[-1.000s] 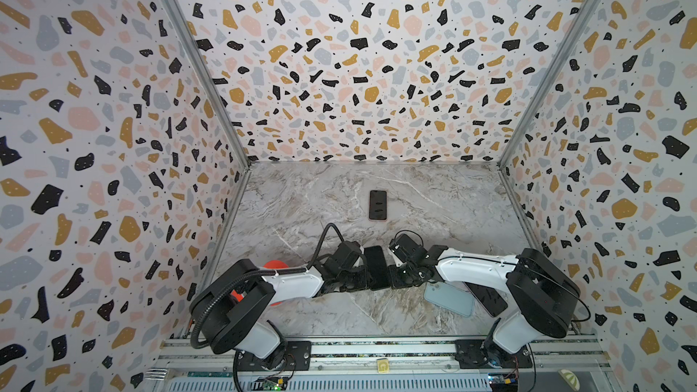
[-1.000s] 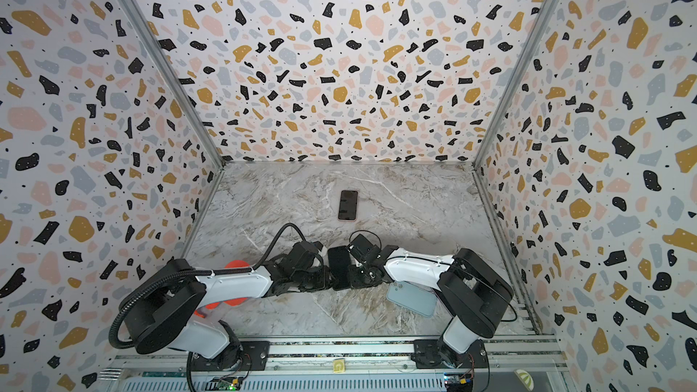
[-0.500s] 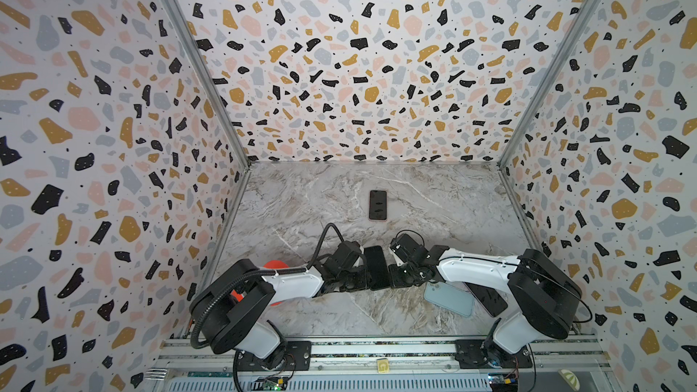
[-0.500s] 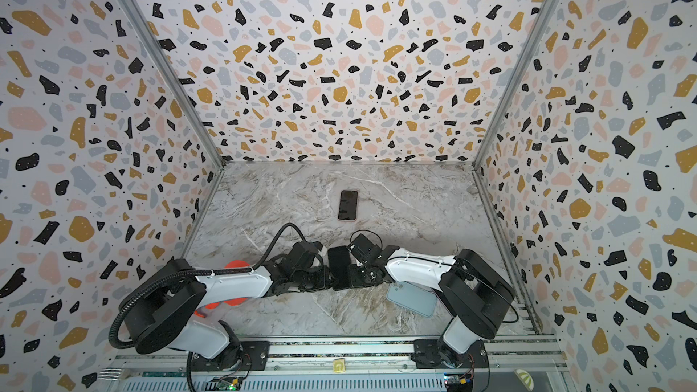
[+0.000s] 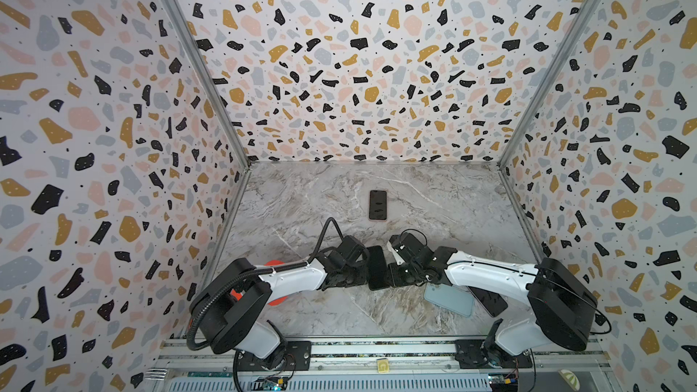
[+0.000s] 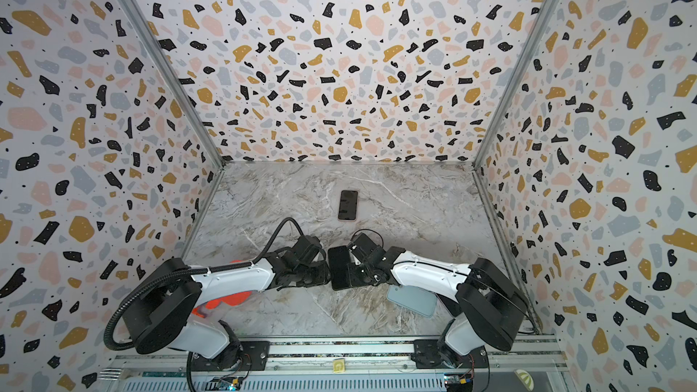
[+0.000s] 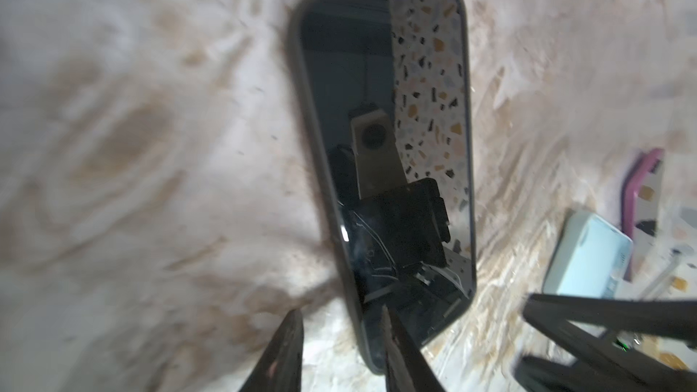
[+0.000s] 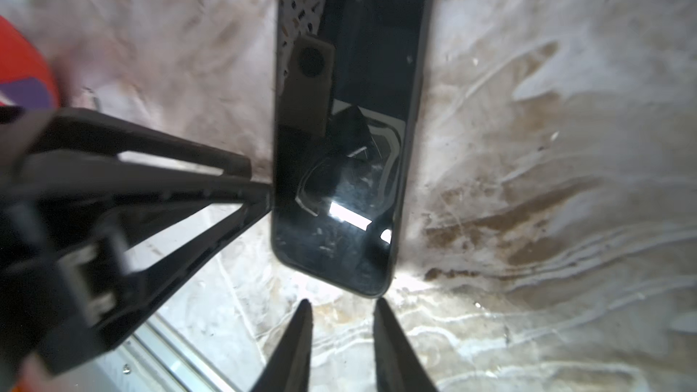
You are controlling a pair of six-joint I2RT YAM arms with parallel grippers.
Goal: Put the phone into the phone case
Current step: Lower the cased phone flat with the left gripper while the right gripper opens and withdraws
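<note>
While both arms meet low at the front of the table (image 5: 301, 197), I see the phone (image 5: 377, 267) lying flat between them, screen up, already inside its dark case (image 7: 301, 107), whose rim wraps its edge in the left wrist view. My left gripper (image 7: 339, 318) sits at the phone's 9 o'clock, jaws a little apart, one finger (image 7: 399, 348) over the phone's corner, so I cannot tell whether it grips or just touches. My right gripper (image 8: 341, 307) is at 3 o'clock, jaws parted and clear of the phone's end. A second phone (image 5: 378, 205) lies at 12 o'clock, well apart. A pale blue case (image 5: 449, 297) rests at 4 o'clock under my right arm, and something orange (image 5: 277, 297) shows at 8 o'clock.
</note>
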